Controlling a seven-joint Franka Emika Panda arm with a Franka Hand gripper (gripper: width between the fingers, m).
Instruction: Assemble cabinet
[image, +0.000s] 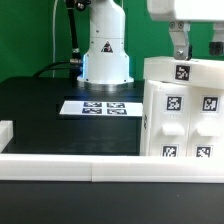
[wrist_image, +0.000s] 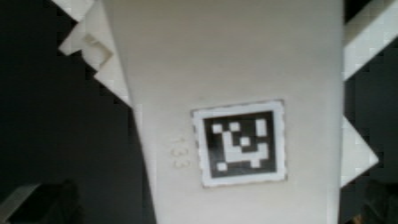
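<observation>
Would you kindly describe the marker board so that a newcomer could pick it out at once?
Start at the white robot base standing at the back of the black table. Directly in front of it lies the marker board, a thin flat white sheet. Unlike the tall white box-shaped cabinet at the exterior view's right, it lies flat, its tags in one tight cluster.
</observation>
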